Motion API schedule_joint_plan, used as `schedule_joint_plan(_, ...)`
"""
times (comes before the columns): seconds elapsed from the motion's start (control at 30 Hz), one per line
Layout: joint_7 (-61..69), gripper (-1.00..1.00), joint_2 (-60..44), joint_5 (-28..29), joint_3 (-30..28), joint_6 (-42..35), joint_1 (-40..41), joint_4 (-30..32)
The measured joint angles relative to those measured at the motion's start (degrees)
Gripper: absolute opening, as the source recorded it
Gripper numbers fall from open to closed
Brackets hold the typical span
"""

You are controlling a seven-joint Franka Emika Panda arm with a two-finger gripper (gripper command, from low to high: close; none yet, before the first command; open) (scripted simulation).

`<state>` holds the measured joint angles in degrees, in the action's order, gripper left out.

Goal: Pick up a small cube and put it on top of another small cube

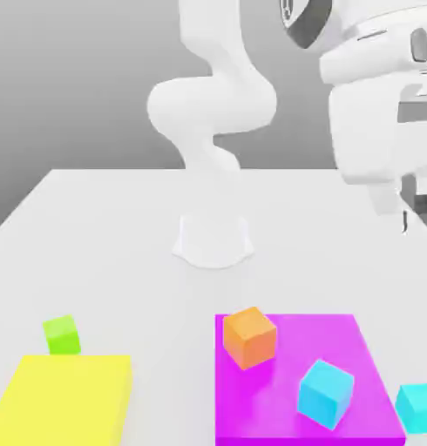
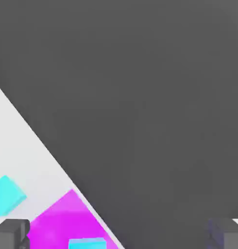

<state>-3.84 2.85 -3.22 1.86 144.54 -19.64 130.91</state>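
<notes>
Hanging high at the exterior view's right, the end effector (image 2: 119, 234) pointed down from the folded arm (image 1: 213, 104), its body partly cut off by the picture's edge. The hand view made its state plain: open, the two fingertips (image 2: 12, 233) wide apart with a gap between them. From the exterior view came the arm's base on the pale desk (image 1: 165, 296), the lime-green cube (image 1: 62, 334) just beyond the yellow slab (image 1: 64, 401), and the orange cube (image 1: 249, 337) on the magenta slab (image 1: 243, 405). The sky-blue cube (image 1: 326, 394) sat on that same slab, nearer the camera and turned at an angle. The teal cube (image 1: 417, 408) lay on the desk beside the magenta slab, at the exterior view's right. The hand view added a diagonal desk edge with a broad dark surface (image 2: 140, 107) past it, and showed bare desk between the teal cube and the magenta slab's corner. It also caught part of the sky-blue cube on the magenta. The teal cube stood well apart from the lime-green one, across both slabs.
</notes>
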Motion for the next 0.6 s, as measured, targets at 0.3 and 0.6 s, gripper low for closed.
schedule_joint_plan(0.3,13.81,0.00,-18.69,4.94,3.49,5.59,-4.76,-0.36)
schedule_joint_plan(0.6,15.80,-1.00,-32.85,9.44,2.73,13.79,-7.50,-2.42)
